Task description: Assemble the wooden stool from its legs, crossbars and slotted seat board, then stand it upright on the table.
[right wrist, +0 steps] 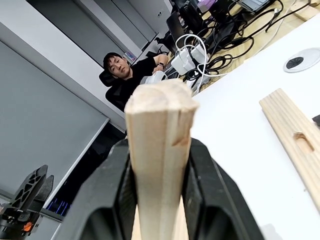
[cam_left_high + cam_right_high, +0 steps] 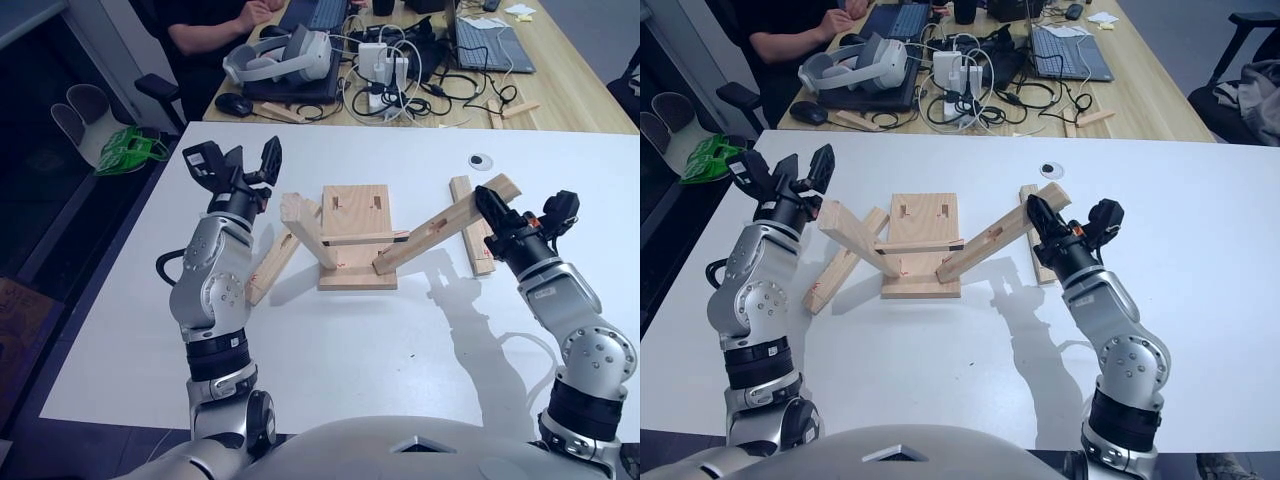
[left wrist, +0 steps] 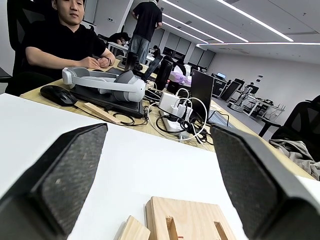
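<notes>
Gripping the leg (image 2: 432, 234) in your right pincer (image 2: 495, 212), left pincer (image 2: 238, 160) released, ease its far end squarely into the seat board (image 2: 355, 200).

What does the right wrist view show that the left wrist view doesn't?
Right wrist view: a wooden leg clamped upright in the right hand, a loose slotted bar lying flat on the table, and a round cable cap set into the tabletop.
Left wrist view: the slotted seat board lying below the left hand, which is open and empty.
Both: the white table and, on the wooden desk behind it, the white power strip with its tangle of cables.
</notes>
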Controlling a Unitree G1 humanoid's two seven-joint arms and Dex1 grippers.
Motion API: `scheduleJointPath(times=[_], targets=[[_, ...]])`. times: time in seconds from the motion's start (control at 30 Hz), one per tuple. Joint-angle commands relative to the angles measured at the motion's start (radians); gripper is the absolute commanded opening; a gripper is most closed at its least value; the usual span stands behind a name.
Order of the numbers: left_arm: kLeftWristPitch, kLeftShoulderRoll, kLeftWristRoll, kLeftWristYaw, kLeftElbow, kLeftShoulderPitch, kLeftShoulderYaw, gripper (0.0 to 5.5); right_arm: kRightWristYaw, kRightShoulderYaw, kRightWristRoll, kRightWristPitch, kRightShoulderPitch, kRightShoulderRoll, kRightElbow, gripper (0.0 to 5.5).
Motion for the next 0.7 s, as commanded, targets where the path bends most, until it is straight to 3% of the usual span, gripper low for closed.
scheduleJointPath(times=[0.03,0.23,0.57,0.7], targets=[[0.01,0.004,0.001,0.011,-0.011,0.002,-0.015,3.79,-0.017,0.016,-0.087,-0.031,-0.006,-0.002,0.029,1.01],[0.024,0.014,-0.009,0.0,-0.032,0.0,-0.041,3.79,-0.045,0.005,-0.092,-0.034,-0.044,-0.031,0.023,1.01],[0.007,0.017,0.002,0.005,-0.017,-0.003,-0.044,3.79,0.09,0.162,-0.282,-0.018,-0.053,-0.15,-0.022,1.01],[-0.012,0.013,0.016,0.017,-0.018,-0.002,-0.05,3.79,0.165,0.189,-0.358,-0.049,-0.083,-0.178,0.077,1.01]])
